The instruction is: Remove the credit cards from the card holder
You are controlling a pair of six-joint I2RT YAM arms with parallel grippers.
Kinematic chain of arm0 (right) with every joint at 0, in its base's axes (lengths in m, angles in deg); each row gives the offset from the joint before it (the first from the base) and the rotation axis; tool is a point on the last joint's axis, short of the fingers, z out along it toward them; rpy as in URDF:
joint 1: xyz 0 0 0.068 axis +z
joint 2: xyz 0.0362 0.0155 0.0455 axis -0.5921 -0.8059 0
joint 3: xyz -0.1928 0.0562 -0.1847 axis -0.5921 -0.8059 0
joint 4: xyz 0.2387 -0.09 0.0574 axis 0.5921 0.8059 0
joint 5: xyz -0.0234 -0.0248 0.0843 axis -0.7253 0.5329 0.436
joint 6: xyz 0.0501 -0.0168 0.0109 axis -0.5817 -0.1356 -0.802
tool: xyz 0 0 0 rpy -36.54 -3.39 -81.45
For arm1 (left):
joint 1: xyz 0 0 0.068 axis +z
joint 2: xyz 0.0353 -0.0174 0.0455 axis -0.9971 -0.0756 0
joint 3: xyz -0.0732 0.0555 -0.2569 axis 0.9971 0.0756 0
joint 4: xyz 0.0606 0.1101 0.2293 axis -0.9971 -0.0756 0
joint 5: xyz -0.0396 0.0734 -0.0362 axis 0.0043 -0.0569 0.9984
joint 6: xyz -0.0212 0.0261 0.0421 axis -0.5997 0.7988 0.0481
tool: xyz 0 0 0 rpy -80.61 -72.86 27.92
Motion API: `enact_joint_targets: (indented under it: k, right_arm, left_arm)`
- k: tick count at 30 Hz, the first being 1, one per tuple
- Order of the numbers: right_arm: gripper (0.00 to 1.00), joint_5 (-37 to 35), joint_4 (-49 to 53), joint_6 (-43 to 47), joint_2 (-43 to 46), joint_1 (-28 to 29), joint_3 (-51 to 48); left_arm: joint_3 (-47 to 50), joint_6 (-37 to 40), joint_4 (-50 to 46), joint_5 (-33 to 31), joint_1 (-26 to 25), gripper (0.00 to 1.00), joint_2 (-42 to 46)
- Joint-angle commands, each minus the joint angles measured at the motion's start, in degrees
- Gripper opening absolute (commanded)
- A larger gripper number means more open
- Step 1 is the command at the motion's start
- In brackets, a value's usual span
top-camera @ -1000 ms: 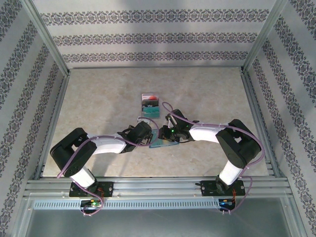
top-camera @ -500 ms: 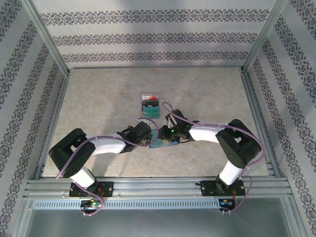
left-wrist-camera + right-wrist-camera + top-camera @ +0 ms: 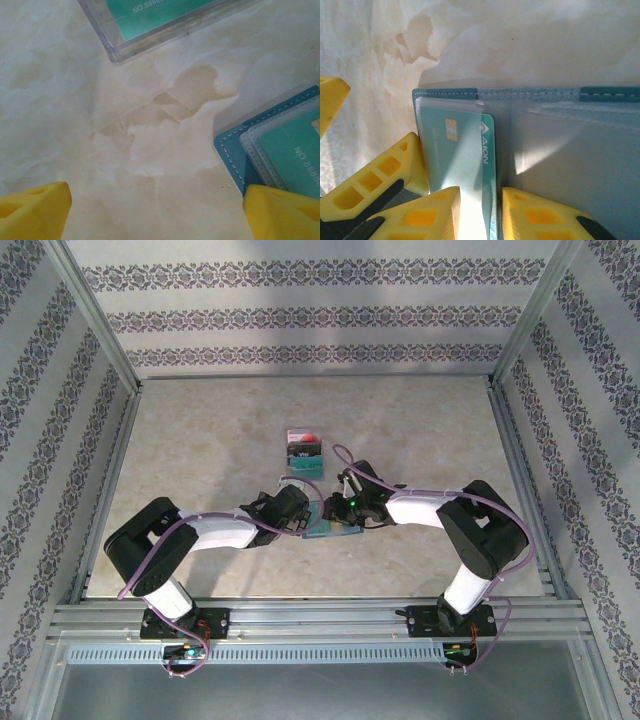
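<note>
Looking across a pale marbled bench (image 3: 200,430) walled in patterned paper. Hovering the left gripper (image 3: 157,212), spread wide and holding nothing, just beside the left corner of the card holder (image 3: 227,150). Already lying toward the bench's middle, several removed cards (image 3: 303,452). Lying open near the near edge, holding one teal-green card (image 3: 455,150) in a pocket. Closing on that card's edge with the right gripper (image 3: 481,197). Judging at least this one left to pull out.

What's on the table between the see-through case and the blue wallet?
Nothing. In the left wrist view, only bare marbled tabletop lies between the clear case and the card holder.
</note>
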Motion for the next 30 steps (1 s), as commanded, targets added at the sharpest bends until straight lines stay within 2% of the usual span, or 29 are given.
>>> enact_joint_targets:
  k: [1, 16, 30]
  right_arm:
    - [0.28, 3.23, -5.15, -1.6, -1.45, -0.65, -1.6]
    - [0.24, 5.63, -7.48, -1.65, 4.2, -1.1, -3.23]
    - [0.19, 6.77, -11.18, -3.01, 0.98, -1.18, -4.02]
  left_arm:
    - [-0.7, 0.91, -1.89, 0.72, -0.62, 0.92, -1.85]
    - [-0.42, 0.83, -2.45, -0.11, -0.58, 0.92, -1.85]
    - [-0.51, 0.82, -2.63, -0.34, -0.62, 0.93, -1.76]
